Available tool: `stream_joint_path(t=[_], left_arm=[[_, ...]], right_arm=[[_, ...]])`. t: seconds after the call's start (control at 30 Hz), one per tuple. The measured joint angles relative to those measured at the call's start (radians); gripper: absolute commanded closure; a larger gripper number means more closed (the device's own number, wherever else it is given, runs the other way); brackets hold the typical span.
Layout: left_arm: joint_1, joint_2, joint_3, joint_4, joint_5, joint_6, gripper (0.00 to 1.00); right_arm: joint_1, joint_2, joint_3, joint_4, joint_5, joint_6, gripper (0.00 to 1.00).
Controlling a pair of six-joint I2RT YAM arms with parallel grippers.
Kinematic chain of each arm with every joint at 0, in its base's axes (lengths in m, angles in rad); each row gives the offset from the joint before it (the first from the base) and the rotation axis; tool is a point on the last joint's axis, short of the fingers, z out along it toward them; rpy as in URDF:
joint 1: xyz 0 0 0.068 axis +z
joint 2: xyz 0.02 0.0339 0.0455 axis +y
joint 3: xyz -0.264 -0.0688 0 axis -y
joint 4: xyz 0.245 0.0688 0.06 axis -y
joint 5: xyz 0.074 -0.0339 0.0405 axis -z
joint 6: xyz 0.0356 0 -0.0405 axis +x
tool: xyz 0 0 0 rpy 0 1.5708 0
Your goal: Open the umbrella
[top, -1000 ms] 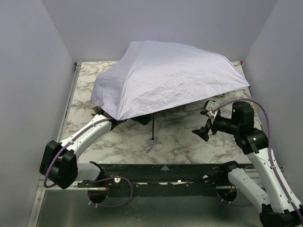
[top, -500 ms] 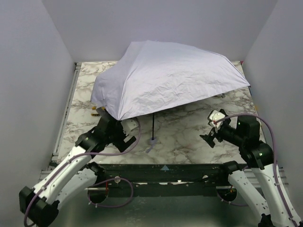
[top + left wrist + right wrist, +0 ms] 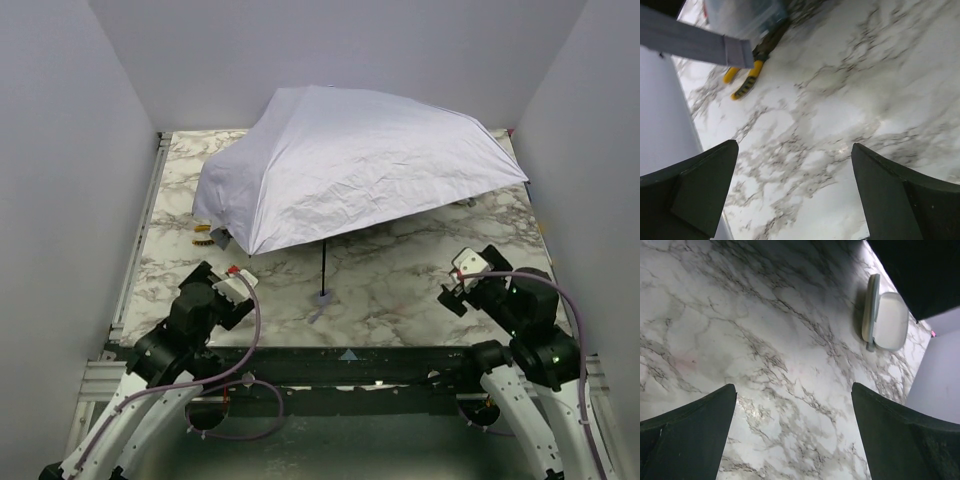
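Locate the umbrella [image 3: 360, 165] on the far half of the marble table [image 3: 400, 270]. Its pale canopy is fully spread and tilted, with the left edge dipping toward the tabletop and the right edge raised. In the overhead view, the thin black shaft [image 3: 324, 265] runs from under the canopy toward the near edge and ends in the small pale handle [image 3: 322, 297], which rests on the marble with its loop strap [image 3: 315, 316] just in front. Note that neither arm is in contact with the umbrella. The left gripper [image 3: 794, 147] sits near the front-left of the table, well apart from the handle. Its fingers are spread wide, with only bare marble between them and nothing held. The right gripper [image 3: 794, 387] sits near the front-right, likewise clear of the umbrella, its fingers spread equally wide with nothing held. In the left wrist view, observe a yellow-and-black tool [image 3: 742, 82] lying on the marble beside a translucent container [image 3: 747, 17] at the canopy's left edge. In the right wrist view, observe a pale oval object [image 3: 887, 320] lying on the marble beyond the fingers. What it is cannot be determined.
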Motion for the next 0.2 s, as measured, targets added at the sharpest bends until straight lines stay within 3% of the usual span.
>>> stream_joint_path(t=[0.2], left_arm=[[0.011, -0.046, -0.071, 0.018, -0.178, 0.031, 0.02]], right_arm=[[0.000, -0.066, -0.002, -0.030, 0.048, 0.005, 0.00]])
